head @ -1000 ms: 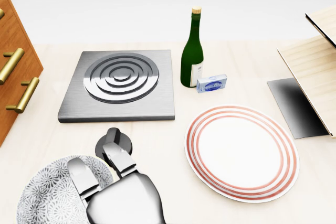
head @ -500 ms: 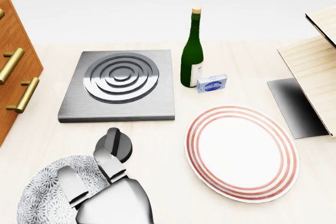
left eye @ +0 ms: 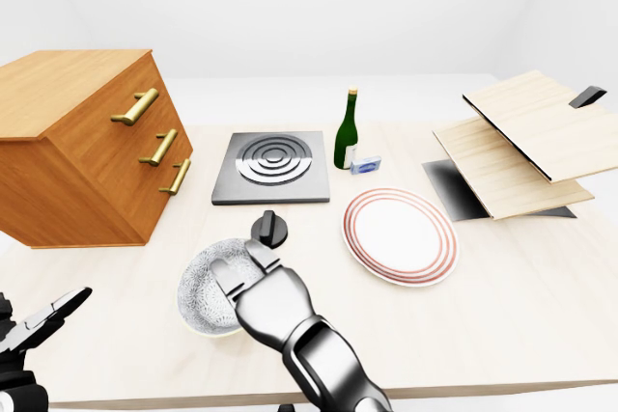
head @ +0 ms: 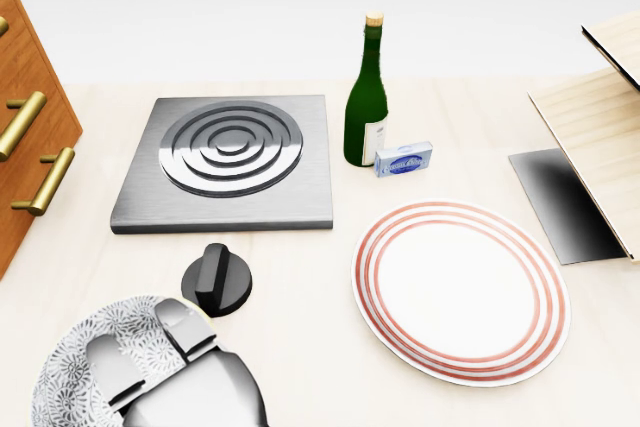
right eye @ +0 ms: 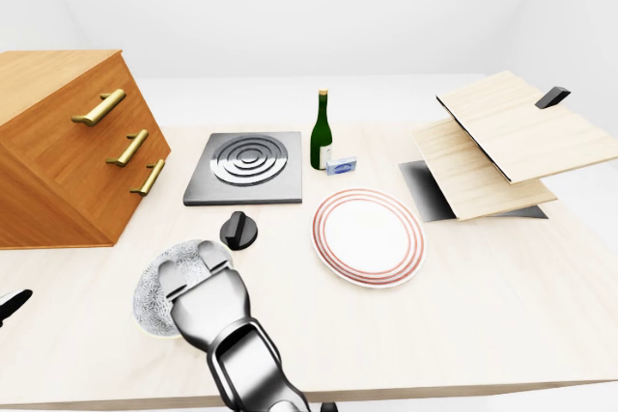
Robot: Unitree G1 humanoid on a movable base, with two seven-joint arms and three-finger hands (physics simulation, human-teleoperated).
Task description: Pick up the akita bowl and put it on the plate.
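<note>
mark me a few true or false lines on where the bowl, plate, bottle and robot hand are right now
1. The akita bowl sits on the plate. False: it is on the table, left of the plate in the head view.
2. The right robot hand is over the bowl. True.
3. The green bottle lies on its side. False: it stands upright.
4. The small blue box is beside the bottle. True.
5. The black knob rests on the burner. False: it is on the table, below the burner.

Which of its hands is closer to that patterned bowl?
Right. The right hand lies over the akita bowl, covering its right side in the head view; the left hand hangs at the left-eye view's lower left, apart from it.
</note>
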